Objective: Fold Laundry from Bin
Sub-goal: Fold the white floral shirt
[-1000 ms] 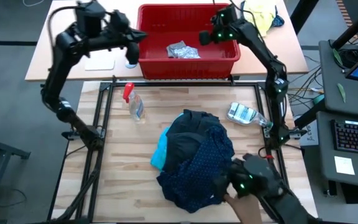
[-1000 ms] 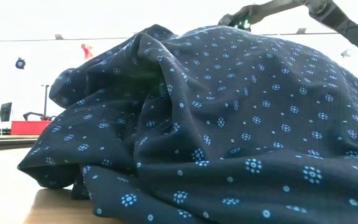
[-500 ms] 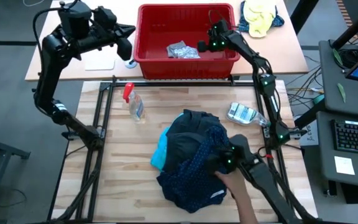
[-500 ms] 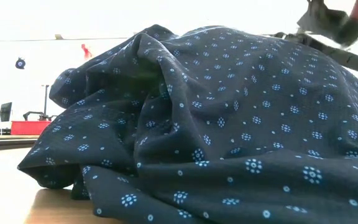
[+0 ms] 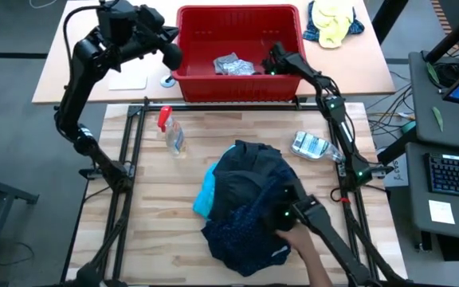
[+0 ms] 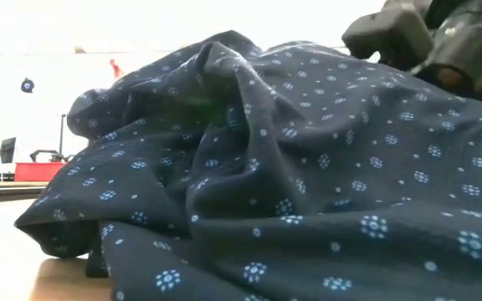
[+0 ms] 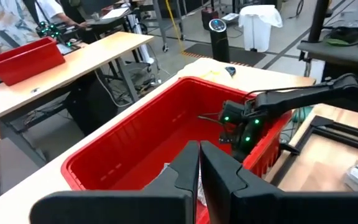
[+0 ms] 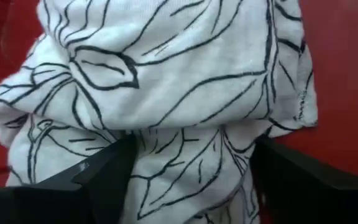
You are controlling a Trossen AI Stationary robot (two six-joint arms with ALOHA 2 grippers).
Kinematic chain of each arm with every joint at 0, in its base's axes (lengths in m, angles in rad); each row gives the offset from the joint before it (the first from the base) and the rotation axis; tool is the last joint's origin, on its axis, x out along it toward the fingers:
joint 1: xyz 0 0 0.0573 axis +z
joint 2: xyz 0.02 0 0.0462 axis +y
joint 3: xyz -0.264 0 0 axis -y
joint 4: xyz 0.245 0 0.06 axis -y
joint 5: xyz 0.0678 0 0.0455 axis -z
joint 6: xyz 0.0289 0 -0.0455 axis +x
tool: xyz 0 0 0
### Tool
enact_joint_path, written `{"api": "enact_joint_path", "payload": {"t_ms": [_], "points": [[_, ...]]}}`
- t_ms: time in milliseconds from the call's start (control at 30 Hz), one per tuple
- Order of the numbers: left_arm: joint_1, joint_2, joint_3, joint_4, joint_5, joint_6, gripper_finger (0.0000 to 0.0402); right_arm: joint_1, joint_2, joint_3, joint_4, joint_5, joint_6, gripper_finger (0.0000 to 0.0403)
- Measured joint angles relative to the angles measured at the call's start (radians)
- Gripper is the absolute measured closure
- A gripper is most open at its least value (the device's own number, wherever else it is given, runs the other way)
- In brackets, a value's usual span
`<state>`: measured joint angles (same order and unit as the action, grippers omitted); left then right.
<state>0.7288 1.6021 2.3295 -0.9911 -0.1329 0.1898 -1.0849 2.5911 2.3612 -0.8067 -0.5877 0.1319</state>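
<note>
The red bin (image 5: 213,32) stands on the far table. In it lies a crumpled white garment with black leaf lines (image 5: 235,65), filling the right wrist view (image 8: 166,81). My right gripper (image 8: 191,180) is down inside the bin, open, one finger on either side of the garment. My left gripper (image 7: 199,168) is shut on nothing, raised beside the bin's left wall (image 5: 170,54). On the wooden table a pile of laundry (image 5: 249,199) rests: black, navy with dots (image 6: 266,192) and turquoise. My right gripper comes at the white garment slanting down from above, with a bulge of the cloth (image 8: 185,155) between the open fingers. Whether the fingers touch it, I cannot tell.
A person's hand (image 5: 305,249) and a dark device with a green light (image 5: 289,214) are on the pile's near right. A red-capped spray bottle (image 5: 170,131) and a crumpled clear bottle (image 5: 311,146) lie on the table. A yellow-and-blue bundle (image 5: 331,20) sits far right.
My right gripper has come down into the bin toward the white garment. The person's hand and dark device have moved from the table's near right onto the pile, and the navy dotted cloth has shifted under them.
</note>
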Motion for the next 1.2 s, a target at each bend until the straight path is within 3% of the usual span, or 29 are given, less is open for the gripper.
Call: {"api": "enact_joint_path", "payload": {"t_ms": [100,300,333,733,833,1100,1200], "points": [[0.002,0.009,0.000,0.008,-0.002,-0.002,0.0401,-0.022,-0.019,-0.006,0.032,-0.050,0.035,0.0172],[0.002,0.015,0.000,0.008,-0.017,-0.018,0.0401,-0.053,-0.114,-0.010,0.141,-0.216,0.077,0.0367],[0.002,0.015,0.000,0.009,-0.017,-0.018,0.0401,-0.058,-0.140,-0.009,0.170,-0.234,0.082,0.0377],[0.002,0.014,0.000,0.010,-0.018,-0.019,0.0401,-0.068,-0.375,-0.006,0.454,-0.205,0.185,0.0393],[0.002,0.014,0.000,0.009,-0.017,-0.017,0.0401,-0.069,-0.443,-0.007,0.504,-0.254,0.230,0.0393],[0.002,0.011,0.000,-0.040,-0.005,0.005,0.0401,-0.051,-0.772,-0.006,0.360,-0.371,0.269,0.0393],[0.002,0.010,0.000,-0.066,0.058,0.022,0.0401,-0.026,-0.893,-0.006,0.240,-0.359,0.270,0.0393]]}}
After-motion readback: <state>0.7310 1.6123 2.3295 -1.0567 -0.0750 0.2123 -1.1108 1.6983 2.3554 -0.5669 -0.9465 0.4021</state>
